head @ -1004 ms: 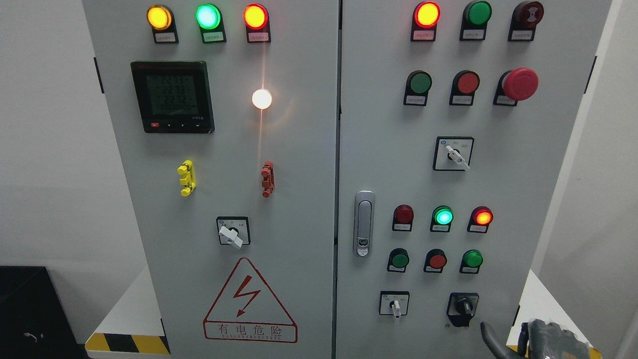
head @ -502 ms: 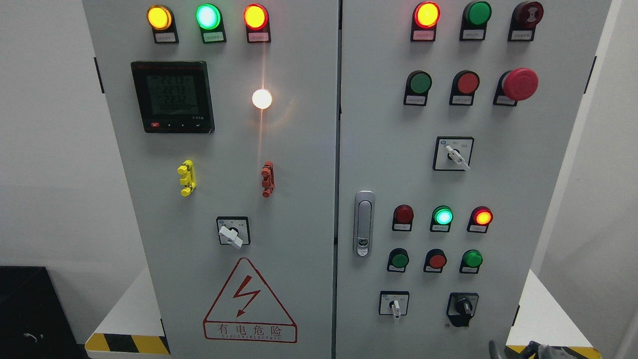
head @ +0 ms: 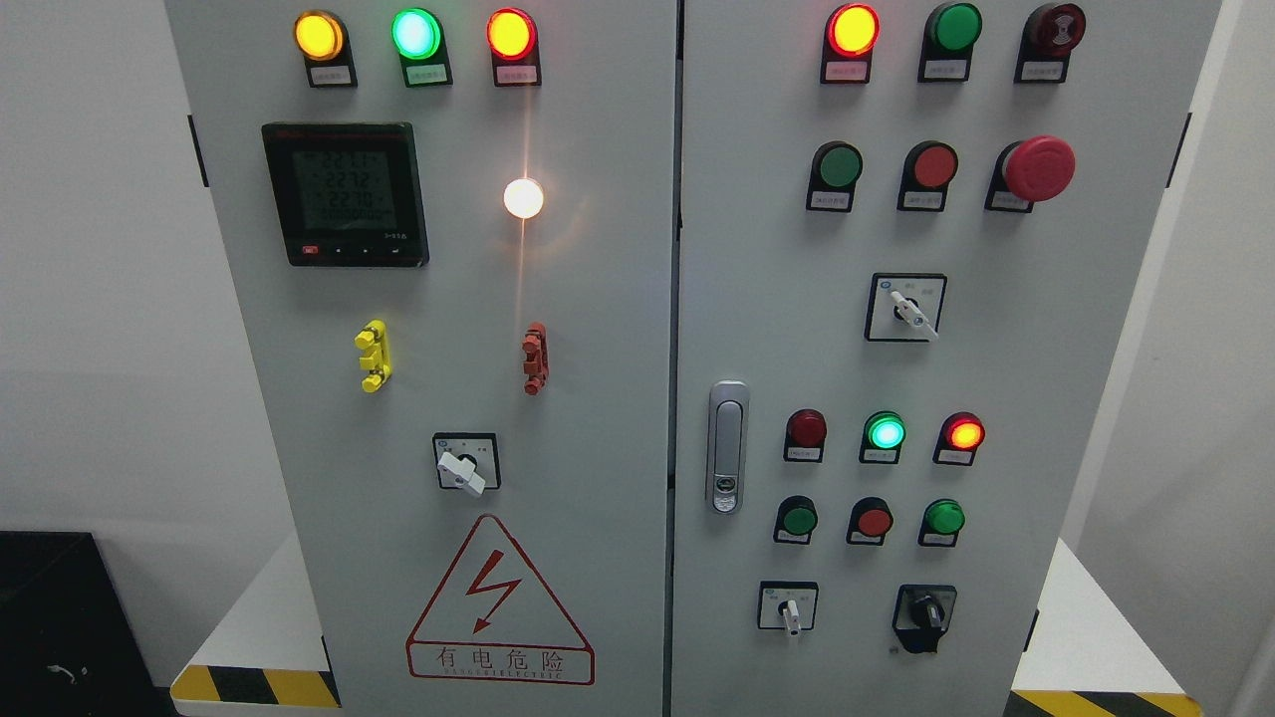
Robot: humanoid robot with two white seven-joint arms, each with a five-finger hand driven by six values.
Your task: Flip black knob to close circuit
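The black knob (head: 926, 611) sits on its black plate at the lower right of the grey cabinet's right door (head: 996, 398), its handle pointing roughly upright. No robot hand shows anywhere in the head view. To the knob's left is a white selector switch (head: 789, 608) with its lever pointing down.
Above the knob are small lamps and buttons (head: 883, 433), another white selector (head: 908, 308), a red mushroom stop (head: 1038, 167) and a door latch (head: 727, 446). The left door carries a meter (head: 345, 193), a white selector (head: 462, 466) and a warning triangle (head: 498, 603). Striped plinth edges (head: 254, 685) flank the cabinet.
The right hand, seen at the bottom right edge a second ago, has dropped steadily and is now out of the picture. The black knob's handle has not moved.
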